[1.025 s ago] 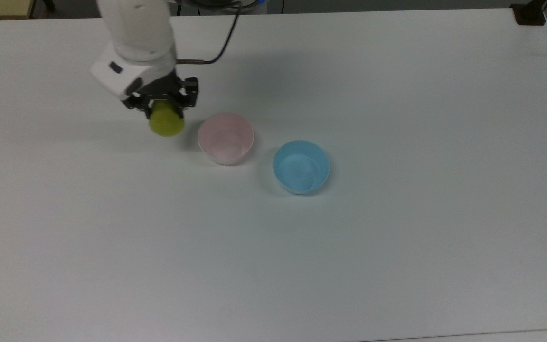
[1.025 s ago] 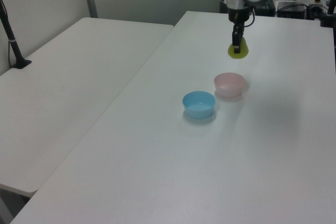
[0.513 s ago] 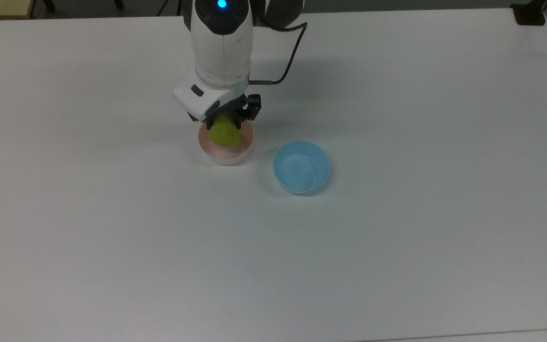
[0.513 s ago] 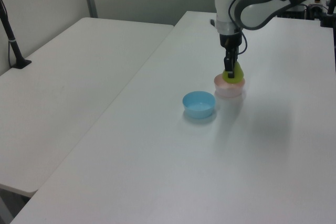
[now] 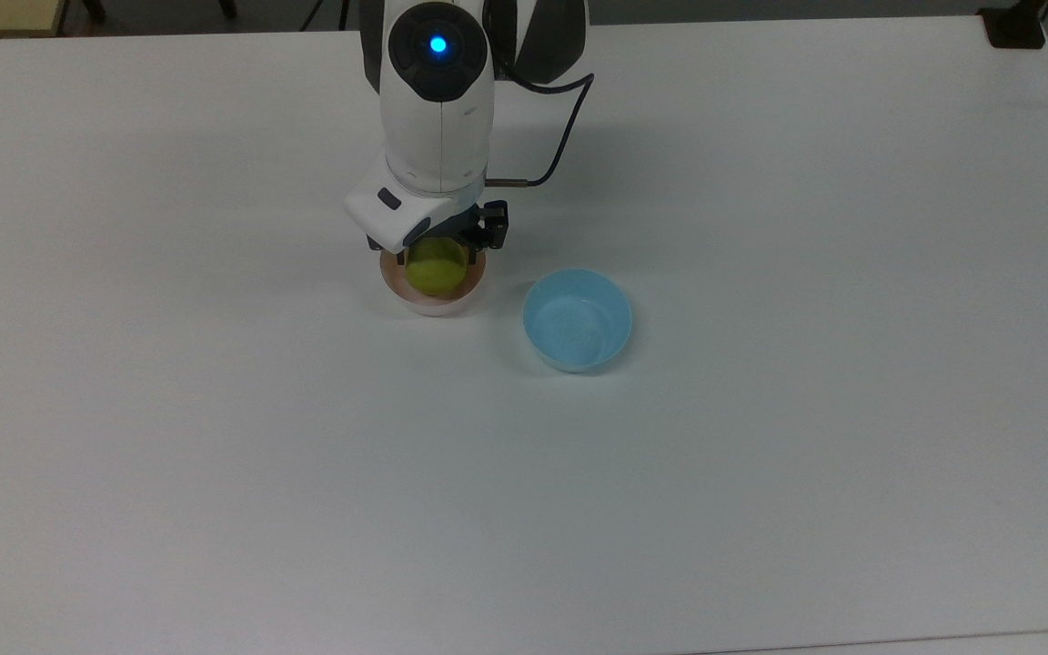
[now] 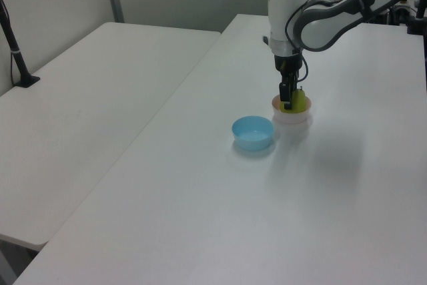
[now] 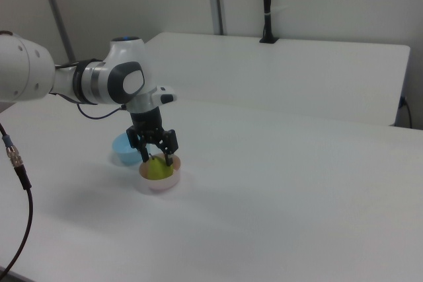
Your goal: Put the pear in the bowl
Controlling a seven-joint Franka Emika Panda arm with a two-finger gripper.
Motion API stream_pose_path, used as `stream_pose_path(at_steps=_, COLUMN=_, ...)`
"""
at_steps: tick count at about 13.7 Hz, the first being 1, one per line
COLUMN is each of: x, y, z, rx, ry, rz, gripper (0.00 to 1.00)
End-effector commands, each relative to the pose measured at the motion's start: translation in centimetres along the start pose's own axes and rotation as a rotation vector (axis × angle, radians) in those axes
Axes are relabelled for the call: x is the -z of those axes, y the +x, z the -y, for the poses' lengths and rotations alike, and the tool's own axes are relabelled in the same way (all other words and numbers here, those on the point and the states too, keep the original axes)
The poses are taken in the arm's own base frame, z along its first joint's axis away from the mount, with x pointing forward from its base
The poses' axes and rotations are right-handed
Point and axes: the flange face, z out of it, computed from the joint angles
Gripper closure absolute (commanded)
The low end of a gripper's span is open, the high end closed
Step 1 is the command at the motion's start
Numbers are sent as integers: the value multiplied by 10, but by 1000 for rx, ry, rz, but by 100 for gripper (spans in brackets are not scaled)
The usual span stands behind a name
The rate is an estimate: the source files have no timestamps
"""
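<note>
Lowered since half a second ago, pear (image 5: 436,267) now sits inside pink bowl (image 5: 433,303), gripper (image 7: 156,158) straddling it, fingers spread, apparently holding nothing. Blue bowl (image 5: 578,319) just beside, apart. Both bowls lie nearer the tabletop's (image 5: 760,455) far edge; wide bare room toward the near edge.

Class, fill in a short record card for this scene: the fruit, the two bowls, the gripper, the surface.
pear: yellow-green, inside the pink bowl
pink bowl: holds the pear
blue bowl: empty, at the top view's right of the pink bowl
gripper: open, fingers either side of the pear
table: white
</note>
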Motion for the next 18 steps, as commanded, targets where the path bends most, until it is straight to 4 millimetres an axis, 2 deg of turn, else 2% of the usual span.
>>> stream_pose_path(at_steps=1, x=36, y=-10, z=-5, rx=-58, ry=-23, rz=-33, gripper=0)
stream_pose_path(at_steps=3, x=65, y=-14, z=-6, rx=-112, ry=-28, rz=-25, gripper=0)
stream_pose_path(at_steps=7, x=152, y=-33, z=-13, rx=-149, ry=-14, rz=-80, gripper=0)
stream_pose_path(at_steps=9, x=185, y=-49, z=-17, rx=-227, ry=-10, rz=-106, gripper=0)
stream_pose_path(at_steps=13, x=226, y=-85, z=-23, rx=-219, ry=22, rz=-90, gripper=0)
stream_pose_path(at_steps=18, x=226, y=-91, z=-22, rx=-171, ry=44, rz=-58, gripper=0)
